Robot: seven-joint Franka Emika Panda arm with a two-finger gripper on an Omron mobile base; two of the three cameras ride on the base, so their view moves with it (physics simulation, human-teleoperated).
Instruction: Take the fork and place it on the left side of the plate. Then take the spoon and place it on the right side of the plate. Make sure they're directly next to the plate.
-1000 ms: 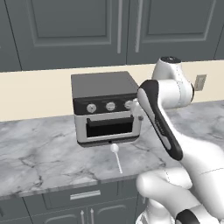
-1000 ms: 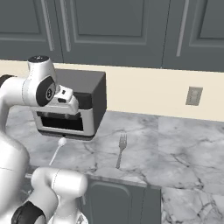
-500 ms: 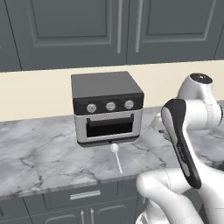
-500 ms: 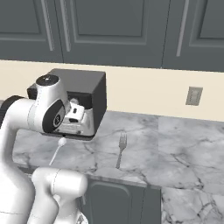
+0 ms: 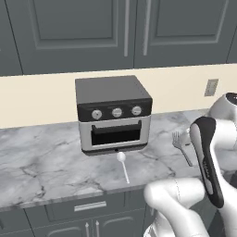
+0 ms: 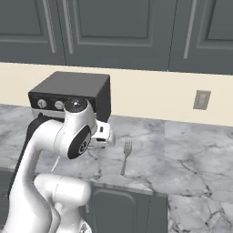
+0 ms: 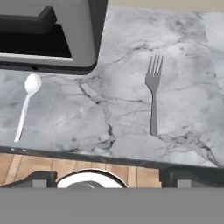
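In the hand view the fork (image 7: 153,96) lies flat on the marble desk (image 7: 188,65) right of centre, tines toward the top, and the spoon (image 7: 25,105) lies at the left, just below the toaster oven (image 7: 48,35). The fingers (image 7: 105,177) at the bottom edge stand wide apart, holding nothing.

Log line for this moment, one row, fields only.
phase: approach fork | gripper: open, empty, above counter edge | fork: flat on counter, untouched | spoon: before toaster oven

Even, bright rendered light w/ soft faint shadows, no glare; hand view slightly blurred, base views sharper.
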